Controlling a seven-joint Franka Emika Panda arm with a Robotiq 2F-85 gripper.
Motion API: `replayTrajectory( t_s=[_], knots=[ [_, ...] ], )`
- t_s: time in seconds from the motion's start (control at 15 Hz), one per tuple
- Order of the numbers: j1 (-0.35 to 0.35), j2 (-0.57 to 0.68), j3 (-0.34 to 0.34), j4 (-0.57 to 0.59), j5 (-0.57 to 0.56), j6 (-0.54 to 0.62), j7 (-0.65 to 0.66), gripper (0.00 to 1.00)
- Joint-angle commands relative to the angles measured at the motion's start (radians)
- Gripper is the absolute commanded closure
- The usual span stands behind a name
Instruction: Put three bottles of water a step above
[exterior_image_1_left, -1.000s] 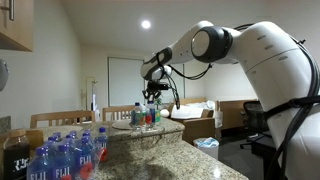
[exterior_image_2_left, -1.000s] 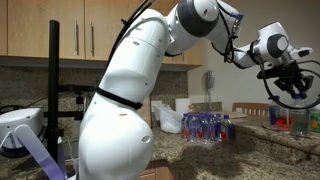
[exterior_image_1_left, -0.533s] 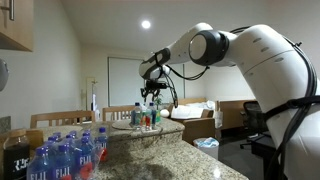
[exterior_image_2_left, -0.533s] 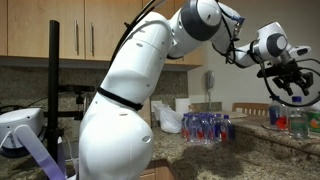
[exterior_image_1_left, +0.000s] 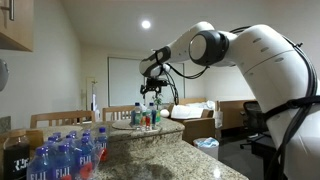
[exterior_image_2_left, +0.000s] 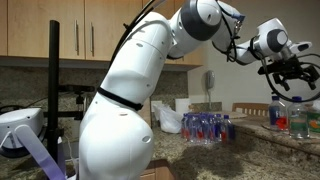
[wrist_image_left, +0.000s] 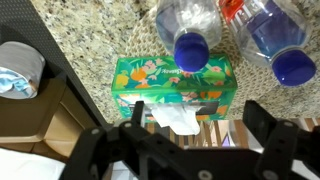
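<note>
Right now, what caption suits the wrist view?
Open gripper above two blue-capped water bottles and a green tissue box on speckled granite.

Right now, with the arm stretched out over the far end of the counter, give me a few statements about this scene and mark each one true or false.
1. The claw is open and holds nothing. True.
2. Two blue-capped bottles show in the wrist view, standing on speckled granite. True.
3. The tissue box beside them is plain red. False: it is green with a printed pattern, and a white tissue sticks out of it.
4. The pack of bottles sits on the floor. False: in an exterior view it rests on the granite countertop.
</note>
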Motion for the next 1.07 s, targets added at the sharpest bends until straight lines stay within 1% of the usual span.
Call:
replayTrajectory(
  t_s=[0.0,0.27,0.4,0.67,1.0],
  knots=[
    [0.009,0.005,-0.011,0.02,-0.025,-0.032,0.037,0.0],
    [0.016,-0.007,-0.019,0.005,-0.025,-0.022,0.034,0.0],
    [0.02,-0.033,-0.015,-0.025,-0.023,-0.025,0.01,0.0],
    [0.049,-0.118,-0.009,-0.149,-0.065,0.049,-0.03,0.0],
    [0.086,-0.249,0.016,-0.335,-0.16,0.129,-0.065,0.0]
  ],
)
